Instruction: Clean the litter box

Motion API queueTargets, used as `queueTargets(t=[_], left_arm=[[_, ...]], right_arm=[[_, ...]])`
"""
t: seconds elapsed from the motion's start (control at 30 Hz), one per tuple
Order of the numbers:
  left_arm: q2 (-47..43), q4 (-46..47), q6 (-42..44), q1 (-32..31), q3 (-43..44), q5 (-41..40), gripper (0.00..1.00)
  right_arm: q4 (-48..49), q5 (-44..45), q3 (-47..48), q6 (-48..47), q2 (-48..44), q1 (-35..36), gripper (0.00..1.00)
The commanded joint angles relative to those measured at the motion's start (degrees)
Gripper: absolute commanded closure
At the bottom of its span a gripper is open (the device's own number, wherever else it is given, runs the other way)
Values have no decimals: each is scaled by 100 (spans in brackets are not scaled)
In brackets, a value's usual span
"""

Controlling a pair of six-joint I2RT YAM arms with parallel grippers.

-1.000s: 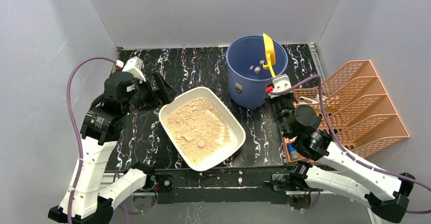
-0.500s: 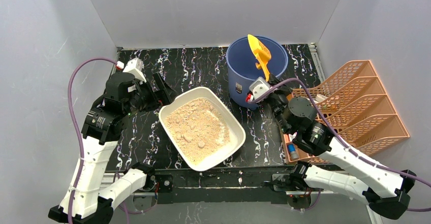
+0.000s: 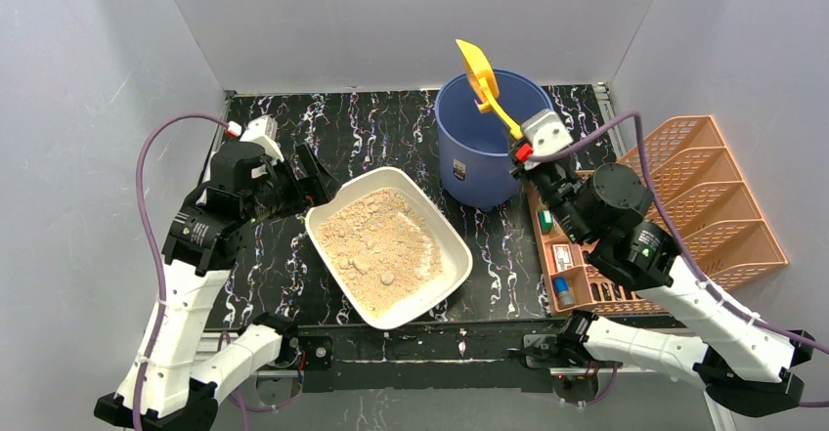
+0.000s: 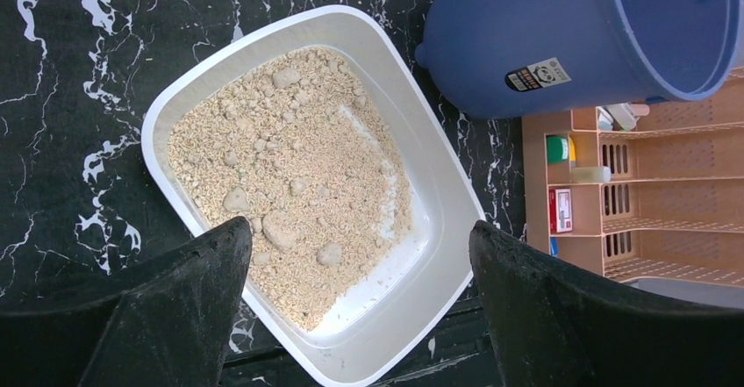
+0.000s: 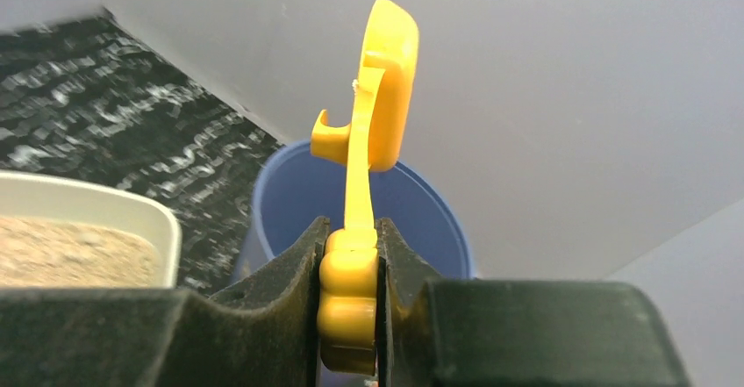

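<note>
The litter box [image 3: 456, 255] is a shallow white tray of tan litter with several clumps, set in the middle of the black marbled table; the left wrist view looks down on its rim [image 4: 456, 185]. My left gripper [image 3: 311, 179] hangs open just beyond its far-left corner, nothing between the fingers [image 4: 175, 308]. My right gripper [image 3: 516, 138] is shut on the handle of a yellow litter scoop [image 3: 479, 71], whose head is raised above the far rim of the blue bucket [image 3: 469, 167]. In the right wrist view the scoop [image 5: 382, 97] stands edge-on between the pads [image 5: 303, 282].
An orange-pink lattice organiser rack [image 3: 704, 206] lies at the right, with small items in a tray [image 3: 562, 255] beside it. Grey walls enclose the table on three sides. The bucket [image 4: 561, 27] stands just beyond the box's far-right side.
The right arm has swung the scoop from over the bucket's right side to its far-left rim and lifted it; the clumps that were falling from it are gone. The left arm has stayed put.
</note>
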Motion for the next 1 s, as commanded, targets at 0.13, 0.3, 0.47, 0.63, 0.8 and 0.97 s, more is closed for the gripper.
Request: queueTargets(t=[0.13, 0.3, 0.47, 0.63, 0.8, 0.97], left_arm=[[89, -69, 158, -14, -268, -380, 8], [231, 0, 240, -14, -428, -734, 8], [561, 26, 316, -14, -611, -1210, 9], [944, 250, 393, -14, -892, -1484, 10], [1396, 593, 453, -14, -1162, -1644, 11], [1932, 812, 587, -14, -1156, -1808, 13]], right_arm=[[-1195, -626, 1347, 2967, 394, -5, 99], [-1669, -1055, 1546, 4129, 411, -8, 99], [-1875, -1556, 1298, 5029, 131, -4, 99], [-2890, -1990, 1500, 5628, 391, -6, 99], [-3605, -2211, 1395, 6123, 532, -5, 99], [-4091, -2489, 1259, 6290, 654, -8, 99]])
